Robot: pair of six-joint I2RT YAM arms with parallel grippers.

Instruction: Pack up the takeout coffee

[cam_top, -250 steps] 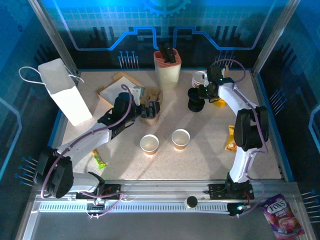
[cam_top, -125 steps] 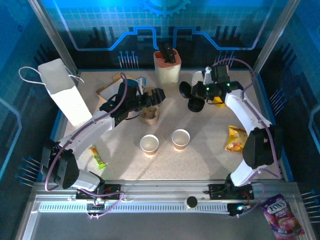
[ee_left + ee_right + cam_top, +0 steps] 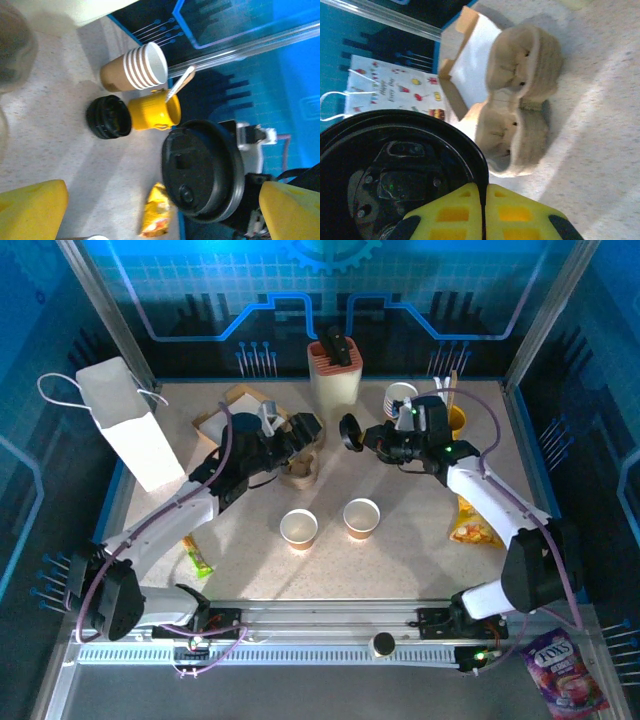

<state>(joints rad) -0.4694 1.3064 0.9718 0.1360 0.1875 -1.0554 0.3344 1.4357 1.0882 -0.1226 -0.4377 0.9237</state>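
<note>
Swung in from the lid pile [image 3: 108, 117], the right tool [image 3: 362, 435] now hangs over the middle of the desk [image 3: 410, 550], clamped on the rim of a black lid [image 3: 349, 432] held on edge. Lifted off the cardboard carrier [image 3: 297, 472], the left tool [image 3: 306, 430] gapes apart, empty. Both coffees stand upright and lidless toward the near edge — the right cup [image 3: 361, 517] lies almost straight in from the lid, the left cup [image 3: 299, 528] beside it, so the right arm is nearer.

overhead looks down; wrist views (close) share the lid [image 3: 202, 170]
</note>
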